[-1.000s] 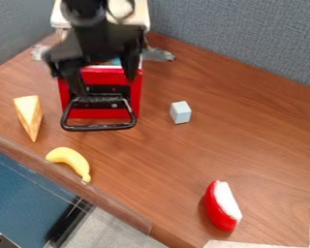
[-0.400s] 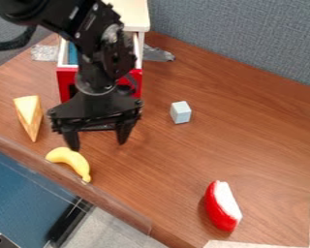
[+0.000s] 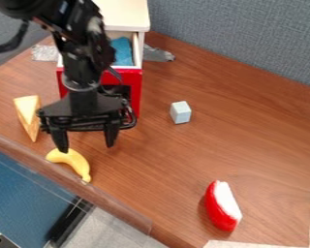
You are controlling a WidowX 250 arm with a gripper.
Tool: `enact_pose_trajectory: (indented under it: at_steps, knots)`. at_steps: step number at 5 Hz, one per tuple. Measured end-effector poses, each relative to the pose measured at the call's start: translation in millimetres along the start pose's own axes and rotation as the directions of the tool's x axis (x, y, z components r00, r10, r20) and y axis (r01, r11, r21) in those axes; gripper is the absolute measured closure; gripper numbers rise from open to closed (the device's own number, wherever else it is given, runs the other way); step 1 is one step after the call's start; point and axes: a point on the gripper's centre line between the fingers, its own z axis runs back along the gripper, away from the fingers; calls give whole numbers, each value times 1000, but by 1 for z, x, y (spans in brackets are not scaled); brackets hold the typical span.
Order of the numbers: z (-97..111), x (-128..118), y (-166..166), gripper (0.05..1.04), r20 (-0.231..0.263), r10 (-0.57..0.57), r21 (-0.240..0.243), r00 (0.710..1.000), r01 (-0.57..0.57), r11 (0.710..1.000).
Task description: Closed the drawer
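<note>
Where a grey partition [image 3: 235,43] backs the brown wooden table [image 3: 248,131] — the fingers [image 3: 111,134] hang spread

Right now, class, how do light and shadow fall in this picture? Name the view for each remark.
Camera view: a soft shadow hugs the picture-left side of the red-and-white toy; the pale cabinet top looks bright, the black gripper dark. Camera view: no harsh glare on the wooden tabletop; the lamp or window giving the light can't be told.
</note>
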Motion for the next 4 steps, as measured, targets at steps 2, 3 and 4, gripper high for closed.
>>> enact_pose_trajectory:
  at_steps: [2,3,4]
  knots:
    - [-12,19,5,83,27,4,-42,1000,-3,999]
    - [-17,29,1,83,62,11,-59,998,-8,998]
    - [-21,36,-3,83,74,13,-67,997,-8,998]
